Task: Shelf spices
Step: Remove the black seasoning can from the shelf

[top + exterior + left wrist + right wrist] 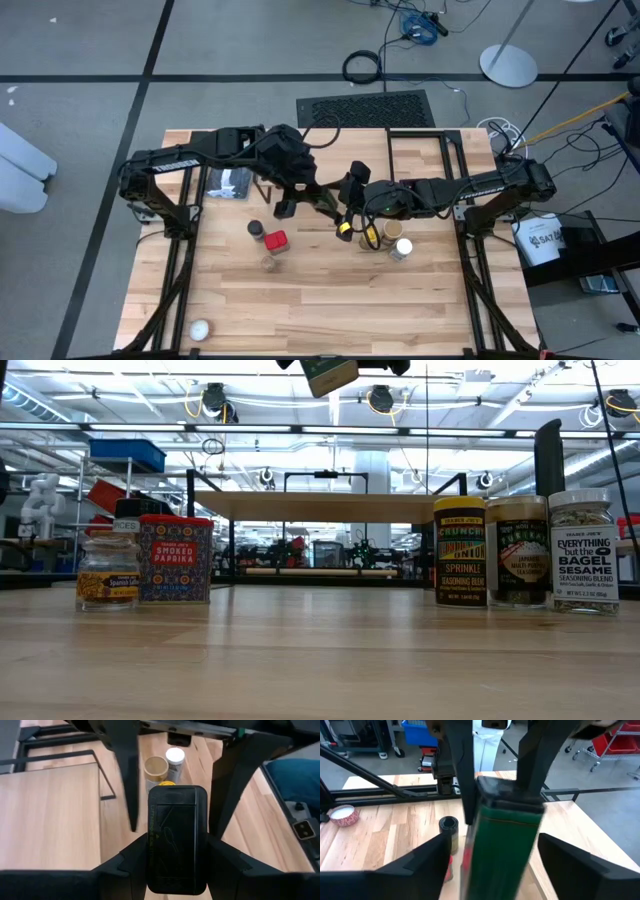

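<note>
Six spice containers stand nearest us on the table, among them a red paprika tin [175, 559] and a white-lidded sesame jar [584, 550]; our left gripper [175, 851] clamps the black square tin [177, 837] aloft (right gripper [490, 855] open around it), and the light-wood shelf [320, 506] seems bare.

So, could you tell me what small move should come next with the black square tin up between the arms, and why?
Probably close the right gripper fully on the black square tin. The left gripper clamps it in the air, while the right one's fingers only straddle it, so a release now would likely drop it.
</note>
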### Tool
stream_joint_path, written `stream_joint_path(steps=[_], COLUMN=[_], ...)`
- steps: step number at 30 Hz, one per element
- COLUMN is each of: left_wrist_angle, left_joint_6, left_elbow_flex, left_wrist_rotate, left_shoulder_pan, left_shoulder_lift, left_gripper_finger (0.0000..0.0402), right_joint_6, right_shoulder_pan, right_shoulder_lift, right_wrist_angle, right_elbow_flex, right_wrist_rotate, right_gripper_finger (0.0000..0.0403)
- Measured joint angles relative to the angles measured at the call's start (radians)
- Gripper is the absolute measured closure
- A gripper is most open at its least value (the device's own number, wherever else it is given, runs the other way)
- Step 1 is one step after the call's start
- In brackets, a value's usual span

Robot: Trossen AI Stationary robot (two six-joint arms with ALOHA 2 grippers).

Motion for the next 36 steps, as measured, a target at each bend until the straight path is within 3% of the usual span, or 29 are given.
stream_joint_path(steps=[18, 32, 36], left_wrist_angle=[-0.002, 0.000, 0.003], left_joint_6=[0.004, 0.009, 0.003], left_elbow_flex=[0.000, 0.000, 0.000], left_wrist_rotate=[-0.024, 0.001, 0.025], left_shoulder_pan=[-0.001, -0.001, 0.000], left_shoulder_lift=[0.002, 0.002, 0.002], left_gripper_finger=[0.0239, 0.0238, 0.0212], right_joint_6=[0.002, -0.001, -0.011], right_shoulder_pan=[-0.018, -0.017, -0.017], right_shoulder_lift=[0.000, -0.001, -0.001], right_wrist_angle=[-0.008, -0.014, -0.021], right_elbow_flex=[0.000, 0.000, 0.000], right_wrist_rotate=[-0.004, -0.004, -0.002], right_gripper_finger=[0.0262, 0.0271, 0.0272])
